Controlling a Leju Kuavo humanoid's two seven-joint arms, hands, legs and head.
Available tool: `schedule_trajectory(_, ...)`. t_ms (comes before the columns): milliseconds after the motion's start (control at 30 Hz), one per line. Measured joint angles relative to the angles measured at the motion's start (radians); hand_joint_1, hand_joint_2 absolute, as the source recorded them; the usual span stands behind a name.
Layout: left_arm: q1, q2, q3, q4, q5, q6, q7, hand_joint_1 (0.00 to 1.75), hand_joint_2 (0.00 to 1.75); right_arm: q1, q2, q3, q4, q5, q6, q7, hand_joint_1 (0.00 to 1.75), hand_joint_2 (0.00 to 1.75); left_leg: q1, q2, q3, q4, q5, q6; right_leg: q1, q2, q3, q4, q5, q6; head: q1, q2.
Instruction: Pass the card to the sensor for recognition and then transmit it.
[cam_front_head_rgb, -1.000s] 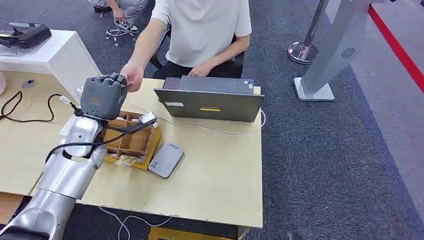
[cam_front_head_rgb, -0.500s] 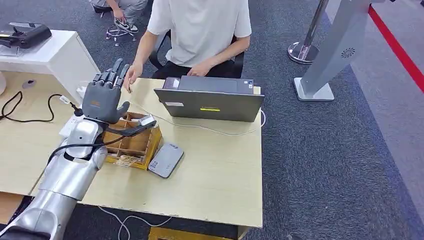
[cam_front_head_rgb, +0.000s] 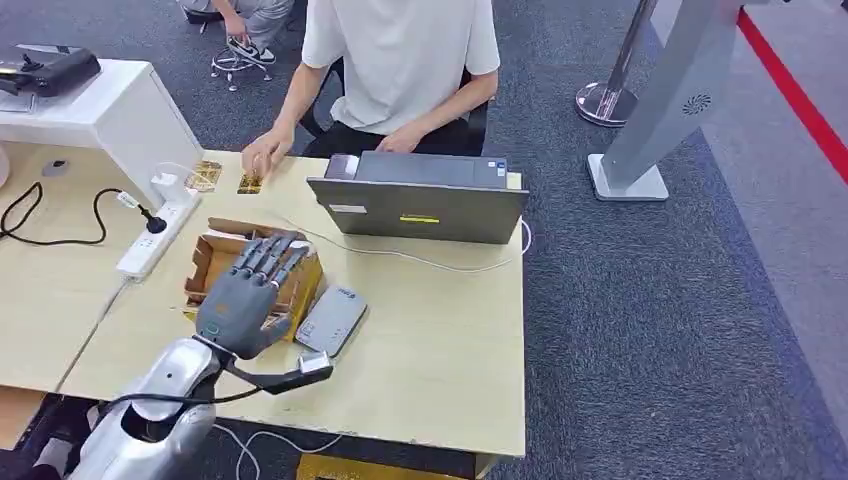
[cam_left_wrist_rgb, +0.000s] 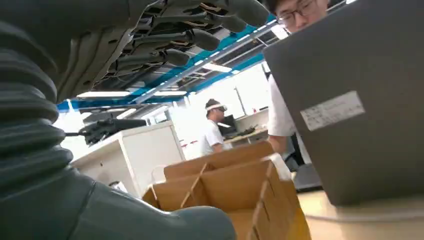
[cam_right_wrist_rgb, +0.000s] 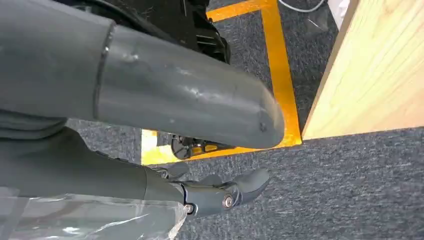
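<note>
Head view: left hand (cam_front_head_rgb: 243, 298) is hovering over the cardboard divider box (cam_front_head_rgb: 212, 255), fingers spread, holding nothing. Right hand (cam_right_wrist_rgb: 220, 192) is hanging beside the table edge, fingers loosely apart, holding nothing. Grey sensor (cam_front_head_rgb: 332, 319) is lying just beside the box. Card (cam_front_head_rgb: 250, 183), small and yellowish, is lying flat under a person's hand (cam_front_head_rgb: 264, 153); probably light, stiff, slick, best pinched by an edge.

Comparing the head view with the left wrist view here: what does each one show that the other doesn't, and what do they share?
Head view alone: the grey card reader beside the box, the white power strip, and the person's hand on a card at the table's far edge. Left wrist view alone: the head of a second person sitting in the background under ceiling lights. Both: the open left hand over the divided cardboard box and the laptop.
</note>
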Motion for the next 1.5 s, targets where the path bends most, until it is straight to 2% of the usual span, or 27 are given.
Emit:
schedule_trajectory(133, 0.077, 0.018, -0.006, -0.055, 0.010, -0.008, 0.008, 0.00, 1.75, 0.001, 0.000, -0.012, 0.000, 0.000, 0.000, 0.000, 0.00, 0.00, 0.000, 0.000, 0.000, 0.000, 0.000, 0.000, 0.000, 0.000, 0.001, 0.000, 0.000, 0.000, 0.000, 0.000)
schedule_trajectory(267, 0.140, 0.027, -0.004, -0.070, 0.020, -0.012, 0.023, 0.00, 1.75, 0.004, 0.000, -0.025, 0.000, 0.005, 0.000, 0.003, 0.00, 0.00, 0.000, -0.001, 0.000, 0.000, 0.000, 0.000, 0.000, -0.001, 0.001, 0.000, 0.000, 0.000, 0.000, 0.000)
schedule_trajectory(500, 0.175, 0.037, 0.015, -0.069, 0.017, -0.015, 0.040, 0.00, 1.75, 0.004, 0.000, -0.032, 0.000, 0.014, 0.000, 0.005, 0.00, 0.00, 0.000, -0.001, 0.000, 0.000, 0.000, 0.000, 0.000, -0.001, 0.001, 0.000, 0.000, 0.000, 0.000, 0.000)
schedule_trajectory(567, 0.175, 0.035, 0.036, -0.064, -0.016, 0.013, 0.063, 0.00, 1.75, 0.003, 0.000, -0.032, 0.000, 0.027, 0.000, 0.007, 0.00, 0.00, 0.000, -0.001, 0.000, 0.000, 0.000, 0.000, 0.000, -0.001, 0.001, 0.000, 0.000, 0.000, 0.000, 0.000)
schedule_trajectory(667, 0.162, 0.027, 0.096, -0.010, -0.047, 0.090, 0.072, 0.00, 1.75, -0.005, 0.000, -0.032, 0.000, 0.050, 0.002, 0.020, 0.00, 0.00, 0.000, -0.001, 0.000, 0.000, 0.000, 0.000, 0.000, -0.001, 0.001, 0.000, 0.000, 0.000, 0.000, 0.000)
schedule_trajectory(900, 0.148, 0.013, 0.218, 0.150, -0.061, 0.227, 0.026, 0.00, 1.75, -0.021, 0.000, -0.031, 0.000, 0.077, 0.005, 0.034, 0.00, 0.00, 0.000, -0.001, 0.001, 0.000, 0.000, 0.000, 0.000, -0.001, 0.001, 0.000, 0.000, 0.000, 0.000, 0.000)
schedule_trajectory(1200, 0.126, -0.006, 0.274, 0.247, -0.082, 0.249, 0.016, 0.00, 1.75, -0.026, 0.000, -0.027, 0.000, 0.100, 0.016, 0.006, 0.00, 0.00, 0.000, -0.001, 0.001, 0.000, 0.000, 0.000, 0.000, -0.001, 0.001, 0.000, 0.000, 0.000, 0.000, 0.000)
schedule_trajectory(1500, 0.074, -0.032, 0.277, 0.306, -0.123, 0.299, -0.010, 0.00, 1.75, -0.032, 0.001, -0.024, 0.000, 0.120, 0.010, 0.007, 0.00, 0.00, 0.000, -0.001, 0.001, 0.000, 0.001, 0.000, 0.000, -0.001, 0.001, 0.000, 0.000, 0.000, 0.000, 0.000)
